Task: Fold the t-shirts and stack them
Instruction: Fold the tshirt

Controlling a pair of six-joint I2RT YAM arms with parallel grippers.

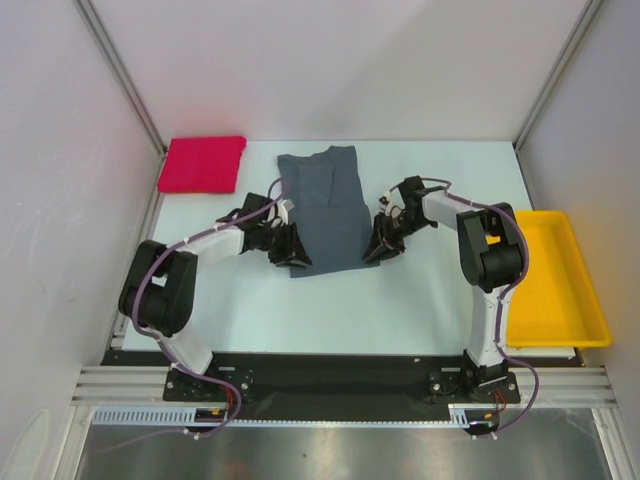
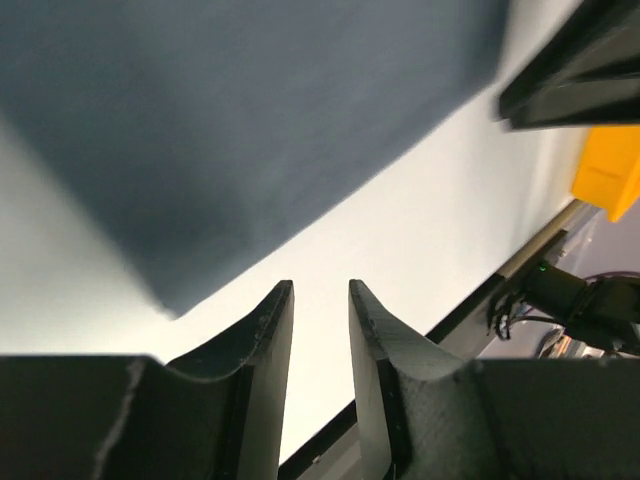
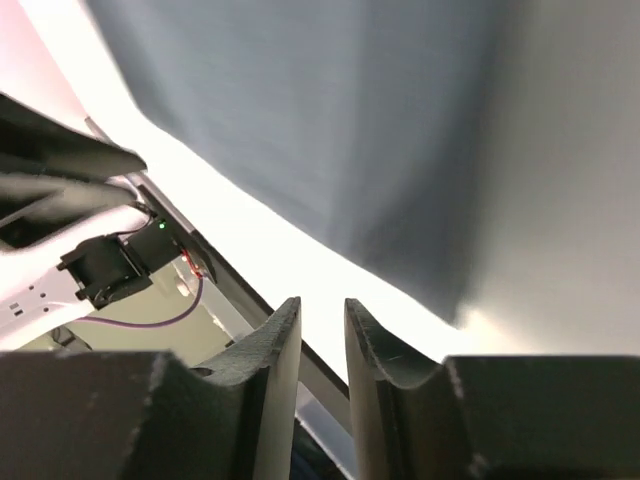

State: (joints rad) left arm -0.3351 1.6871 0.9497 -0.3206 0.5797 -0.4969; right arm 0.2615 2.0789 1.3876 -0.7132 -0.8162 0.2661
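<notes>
The t-shirts both lie on the table, well apart from each other. The grey shirt is the larger item. It runs from the middle of the far edge toward the centre of the surface as a narrow strip, so I judge its sides to be folded in and its length not yet folded over. The red shirt sits at the far left corner as a compact, flat rectangle, which I judge to be finished. Remaining work, in my assessment, is to fold the grey strip crosswise and then stack one shirt on the other. The yellow tray on the right edge holds nothing that I can see. The left gripper is at the near left corner of the grey strip and the right gripper at its near right corner. From overhead I cannot tell whether either one has hold of cloth. The wrist views settle that point. The left gripper has its jaws slightly parted, with bare table showing in the gap and the grey shirt lying just beyond the tips. The right gripper likewise shows a narrow, empty gap, with grey cloth ahead of it. Neither wrist view shows the red shirt or the fold layout, which only the overhead view gives.
</notes>
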